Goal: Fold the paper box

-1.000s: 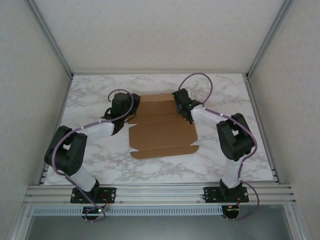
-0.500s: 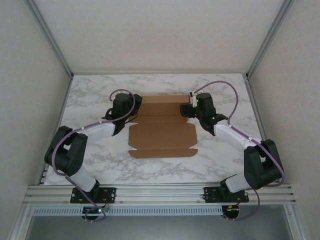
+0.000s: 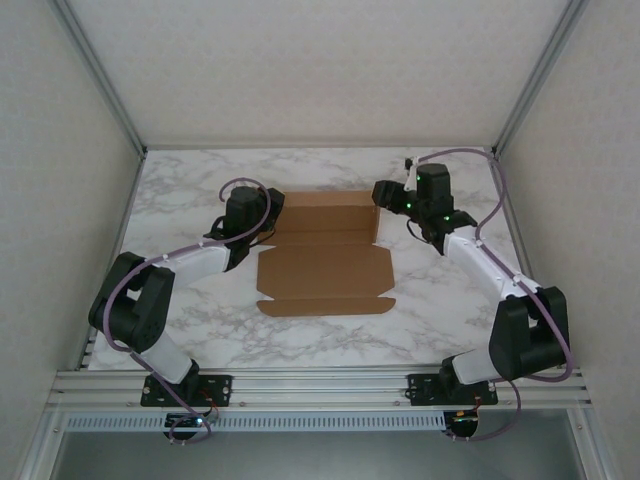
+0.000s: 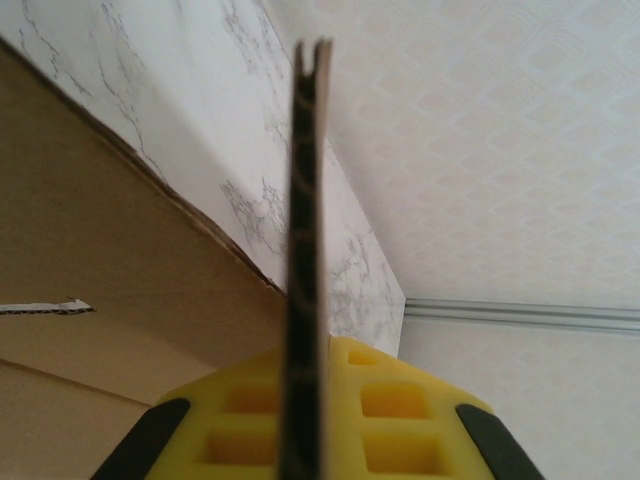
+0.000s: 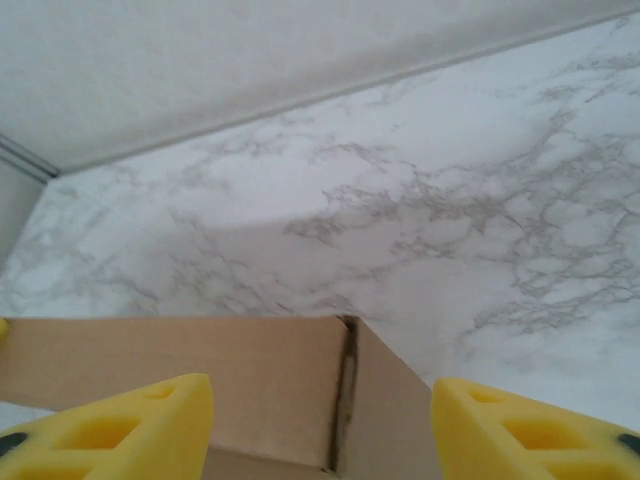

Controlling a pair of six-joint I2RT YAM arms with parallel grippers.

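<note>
Box point(image 3: 322, 270) sits mid-table point(image 3: 180, 190), part formed: near flap point(image 3: 325, 306) flat on the marble, main panel flat behind it, far section with walls raised. Left gripper point(image 3: 263, 226) is at the box's far-left side, pads point(image 4: 400, 400) pinched on a thin cardboard tab, seen edge-on in the left wrist view. Right gripper point(image 3: 384, 196) is at the far-right corner point(image 5: 345, 390), jaws spread with the corner between them, no contact that I can see. Handling guess: light, thin board, stiff across panels but hinges easily at creases. Likely to skate on the smooth top if pushed unanchored, and to dent if squeezed mid-panel. Best holds: flap edges near a crease, one side pinned while the other folds.
</note>
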